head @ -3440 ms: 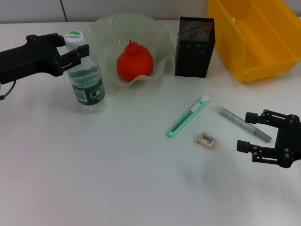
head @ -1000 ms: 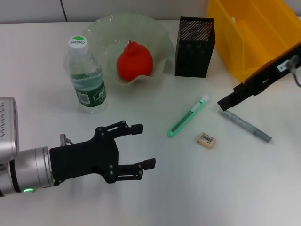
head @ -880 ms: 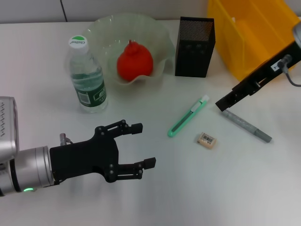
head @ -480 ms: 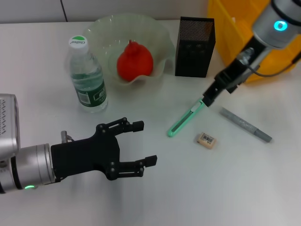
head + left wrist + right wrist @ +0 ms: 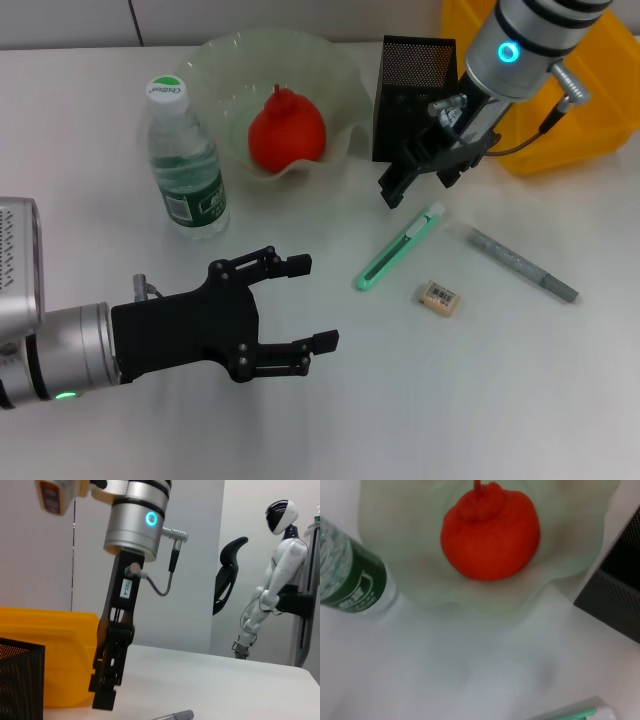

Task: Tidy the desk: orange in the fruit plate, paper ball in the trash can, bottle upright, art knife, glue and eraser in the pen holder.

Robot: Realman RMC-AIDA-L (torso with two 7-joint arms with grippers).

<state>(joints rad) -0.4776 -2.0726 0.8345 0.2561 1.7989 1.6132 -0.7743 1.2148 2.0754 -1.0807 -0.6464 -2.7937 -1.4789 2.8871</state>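
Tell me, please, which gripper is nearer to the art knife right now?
The right gripper is nearer: it hangs just above the white tip of the art knife, in front of the pen holder. The left gripper is open, farther off over the near desk.

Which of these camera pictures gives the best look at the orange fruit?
The right wrist view: the orange fills much of the picture, lying in the fruit plate. The head view shows the orange whole too, but farther off. The left wrist view does not show it at all.

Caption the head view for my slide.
Right gripper hovers above the knife; orange in bowl, bottle upright.
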